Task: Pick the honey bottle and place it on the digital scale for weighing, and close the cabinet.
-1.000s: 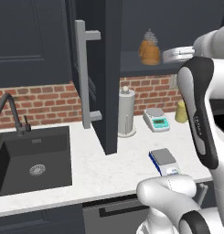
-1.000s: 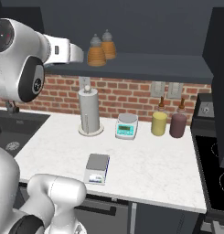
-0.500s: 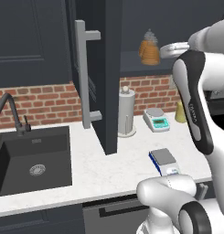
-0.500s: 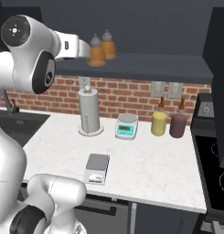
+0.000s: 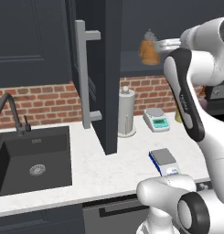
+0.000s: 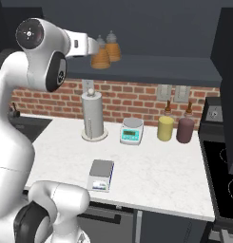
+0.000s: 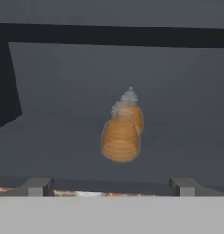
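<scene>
Two ribbed orange bottles [image 6: 101,56] on cabinet [image 5: 106,77] shelf | two scales [image 6: 101,174] | claw [image 7: 112,186] spread

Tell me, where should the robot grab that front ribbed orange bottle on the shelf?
Around the front bottle at its wide ribbed belly, straight in from the open front of the shelf: it stands upright, its top tapers, and a second bottle stands close behind. The open tool faces it.

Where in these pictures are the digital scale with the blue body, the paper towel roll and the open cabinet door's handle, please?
digital scale [image 6: 101,168]: right base view, on its grey platform.
paper towel roll [image 6: 92,116]: right base view, on the middle of the roll.
cabinet door handle [image 5: 84,77]: left base view, on the vertical grey bar.
</scene>
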Robot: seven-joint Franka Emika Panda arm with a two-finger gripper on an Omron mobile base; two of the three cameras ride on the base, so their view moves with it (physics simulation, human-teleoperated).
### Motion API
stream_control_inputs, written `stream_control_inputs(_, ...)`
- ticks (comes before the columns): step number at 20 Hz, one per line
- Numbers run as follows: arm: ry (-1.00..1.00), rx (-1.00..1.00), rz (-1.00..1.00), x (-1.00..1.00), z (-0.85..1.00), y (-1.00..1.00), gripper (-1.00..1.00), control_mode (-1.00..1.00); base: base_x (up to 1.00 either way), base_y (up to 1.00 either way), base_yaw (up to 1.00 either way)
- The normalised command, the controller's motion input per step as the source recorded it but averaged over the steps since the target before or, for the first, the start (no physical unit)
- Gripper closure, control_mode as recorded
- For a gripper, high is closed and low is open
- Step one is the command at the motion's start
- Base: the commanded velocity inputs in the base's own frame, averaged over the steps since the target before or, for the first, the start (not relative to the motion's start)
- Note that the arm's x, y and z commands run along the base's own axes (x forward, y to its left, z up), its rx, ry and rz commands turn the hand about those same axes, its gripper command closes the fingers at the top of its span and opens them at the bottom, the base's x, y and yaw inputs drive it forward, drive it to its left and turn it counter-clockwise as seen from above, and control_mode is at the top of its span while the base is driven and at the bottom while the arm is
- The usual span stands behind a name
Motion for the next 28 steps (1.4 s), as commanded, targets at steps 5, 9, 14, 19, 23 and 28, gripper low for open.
stream_control_inputs(5,-0.05,0.0,0.0,0.35,0.0,0.0,-1.0,-1.0,0.0,0.0,0.0)
stream_control_inputs(9,0.0,0.0,0.0,0.36,0.0,0.0,-1.0,-1.0,0.0,0.0,0.0)
stream_control_inputs(14,0.0,0.0,0.0,0.3,0.0,-0.01,-1.0,-1.0,0.0,0.0,0.0)
stream_control_inputs(19,0.0,0.0,0.0,0.27,0.0,-0.04,-1.0,-1.0,0.0,0.0,0.0)
stream_control_inputs(23,0.0,0.0,0.0,0.37,0.0,-0.05,-1.0,-1.0,0.0,0.0,0.0)
stream_control_inputs(28,0.05,0.0,0.0,0.3,0.0,-0.01,-1.0,-1.0,0.0,0.0,0.0)
